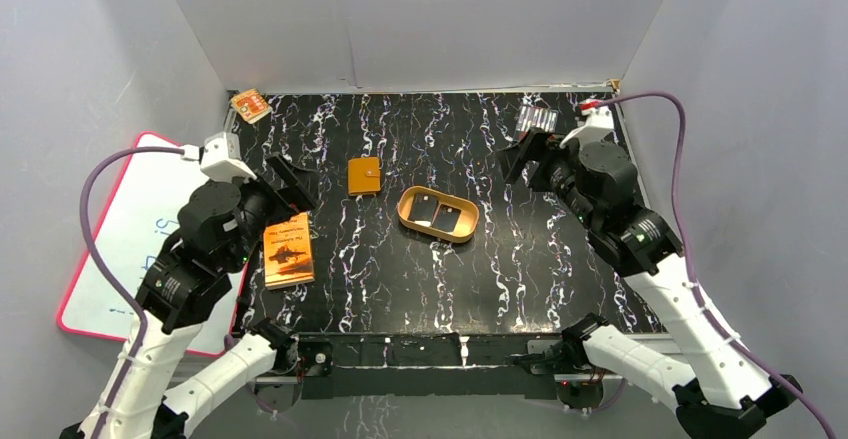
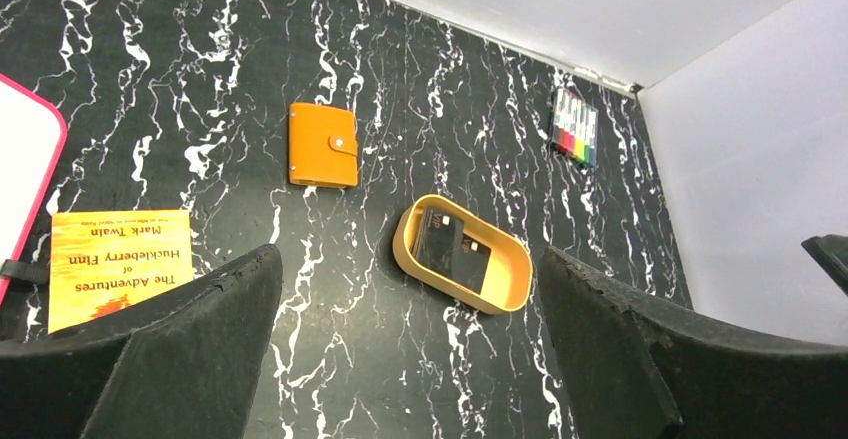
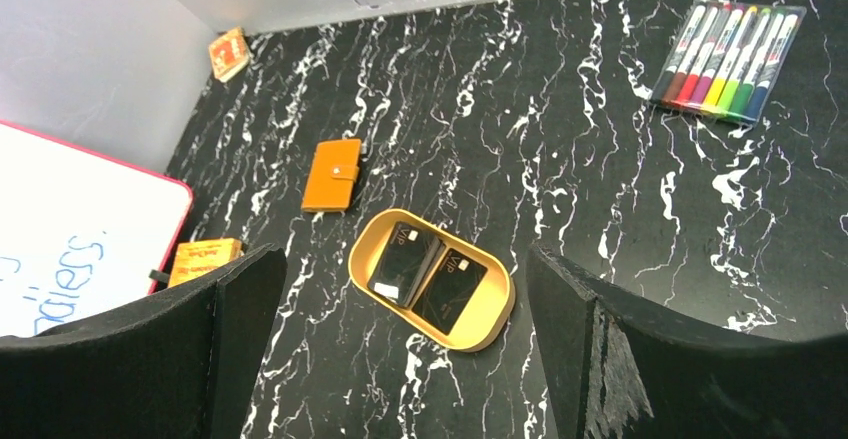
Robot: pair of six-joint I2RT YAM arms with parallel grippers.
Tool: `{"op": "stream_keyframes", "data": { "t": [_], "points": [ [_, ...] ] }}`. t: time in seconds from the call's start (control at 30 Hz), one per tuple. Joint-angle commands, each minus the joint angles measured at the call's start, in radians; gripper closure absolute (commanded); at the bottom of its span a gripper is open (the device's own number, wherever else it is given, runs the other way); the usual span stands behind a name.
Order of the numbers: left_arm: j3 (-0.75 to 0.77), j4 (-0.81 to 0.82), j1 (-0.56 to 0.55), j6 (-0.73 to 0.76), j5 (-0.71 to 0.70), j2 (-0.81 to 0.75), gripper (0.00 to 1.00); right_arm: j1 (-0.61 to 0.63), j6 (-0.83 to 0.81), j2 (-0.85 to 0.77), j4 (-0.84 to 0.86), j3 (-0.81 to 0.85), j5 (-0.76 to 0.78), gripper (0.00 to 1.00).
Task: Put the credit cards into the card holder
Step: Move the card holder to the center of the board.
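Observation:
The credit cards (image 1: 436,213) are black and lie side by side, slightly overlapped, inside a tan oval tray (image 1: 468,230) at mid-table. In the wrist views the credit cards (image 2: 450,249) (image 3: 427,273) show "VIP" print. The card holder (image 1: 364,176) is a small orange-brown wallet, shut with its snap tab, lying left of the tray and also seen from both wrists (image 2: 322,145) (image 3: 332,174). My left gripper (image 1: 291,183) hovers open at the table's left, left of the card holder. Over the right side my right gripper (image 1: 519,155) hangs open. Both grippers (image 2: 410,259) (image 3: 405,252) hold nothing.
An orange printed booklet (image 1: 288,249) lies near the left edge, beside a red-framed whiteboard (image 1: 130,249) off the table. A pack of coloured markers (image 1: 537,117) sits at the back right, a small orange box (image 1: 249,106) at the back left. Grey walls enclose the table.

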Motion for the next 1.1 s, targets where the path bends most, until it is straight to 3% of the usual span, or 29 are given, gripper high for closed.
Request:
{"op": "stream_keyframes", "data": {
  "t": [0.0, 0.27, 0.5, 0.73, 1.07],
  "points": [
    [-0.017, 0.044, -0.002, 0.022, 0.041, 0.056, 0.04, 0.002, 0.016, 0.065, -0.05, 0.069, -0.001, 0.01],
    [-0.022, 0.06, 0.008, 0.032, -0.025, 0.358, 0.04, 0.002, 0.014, 0.12, -0.082, 0.03, -0.018, 0.01],
    [-0.033, 0.238, 0.264, -0.092, 0.266, 0.622, 0.05, 0.002, -0.011, 0.081, -0.049, -0.064, -0.086, 0.01],
    [0.092, 0.283, 0.299, -0.093, 0.148, 0.939, 0.03, 0.003, -0.014, 0.072, -0.062, -0.092, -0.112, 0.01],
    [0.322, 0.335, 0.303, 0.053, 0.135, 1.271, 0.06, 0.002, 0.004, 0.034, -0.054, -0.137, -0.161, 0.01]
  ]
}}
